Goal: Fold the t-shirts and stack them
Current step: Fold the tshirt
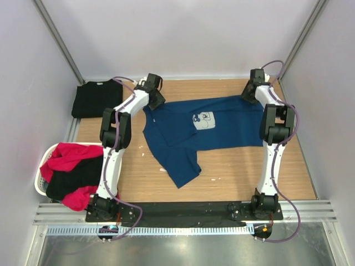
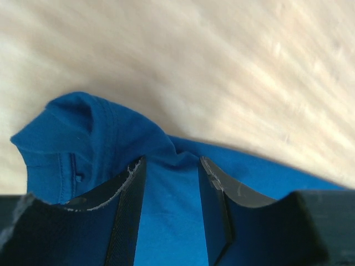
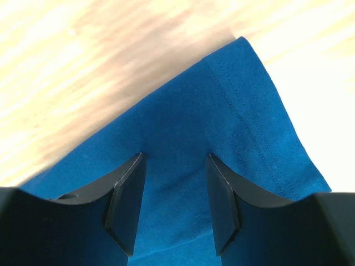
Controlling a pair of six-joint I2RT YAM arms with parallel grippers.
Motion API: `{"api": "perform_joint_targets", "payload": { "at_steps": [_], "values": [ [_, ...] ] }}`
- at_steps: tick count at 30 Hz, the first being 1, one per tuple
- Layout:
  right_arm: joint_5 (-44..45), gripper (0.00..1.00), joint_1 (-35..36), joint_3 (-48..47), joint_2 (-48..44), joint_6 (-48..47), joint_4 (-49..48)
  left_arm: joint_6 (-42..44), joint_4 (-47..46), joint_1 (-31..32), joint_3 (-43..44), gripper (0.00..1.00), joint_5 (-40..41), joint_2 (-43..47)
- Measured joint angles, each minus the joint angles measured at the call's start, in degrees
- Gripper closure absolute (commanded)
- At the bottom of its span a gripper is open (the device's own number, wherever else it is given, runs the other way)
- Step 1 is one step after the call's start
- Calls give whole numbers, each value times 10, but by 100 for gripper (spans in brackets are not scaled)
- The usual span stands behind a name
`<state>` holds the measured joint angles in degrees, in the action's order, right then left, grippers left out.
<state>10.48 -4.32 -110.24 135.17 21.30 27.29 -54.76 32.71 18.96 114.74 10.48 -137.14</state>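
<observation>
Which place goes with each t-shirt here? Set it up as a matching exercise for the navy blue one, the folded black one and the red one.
Things:
1. navy blue t-shirt
2. folded black t-shirt
3. red t-shirt

Places:
A. in the white basket at the left edge
B. at the far left corner of the table
C. spread across the middle of the table

Pairs: 1-C, 2-B, 3-A

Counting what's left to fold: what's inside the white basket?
A red t-shirt and a black t-shirt heaped in the basket, spilling over its rim. Anything beneath them is covered.
</observation>
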Motion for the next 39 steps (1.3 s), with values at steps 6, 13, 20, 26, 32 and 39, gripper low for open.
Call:
{"api": "perform_joint_targets", "payload": {
  "at_steps": [6, 13, 20, 26, 32, 39],
  "values": [
    [-12, 46, 6, -54, 28, 8, 24, 10, 2, -31, 72, 57, -16, -44],
    [-36, 39, 7, -69, 29, 8, 57, 36, -7, -42, 87, 52, -38, -54],
    [-66, 30, 7, -94, -11, -13, 109, 95, 2, -43, 87, 29, -72, -13],
    [-61, 27, 7, -41, -171, 4, 130, 99, 5, -27, -70, 27, -66, 218],
    [-46, 28, -5, 177, -366, 52, 127, 1, 17, 60, -317, 27, -28, 490],
    [-24, 28, -60, 431, -450, 104, 128, -188, 66, 213, -581, 31, 14, 609]
  ]
}}
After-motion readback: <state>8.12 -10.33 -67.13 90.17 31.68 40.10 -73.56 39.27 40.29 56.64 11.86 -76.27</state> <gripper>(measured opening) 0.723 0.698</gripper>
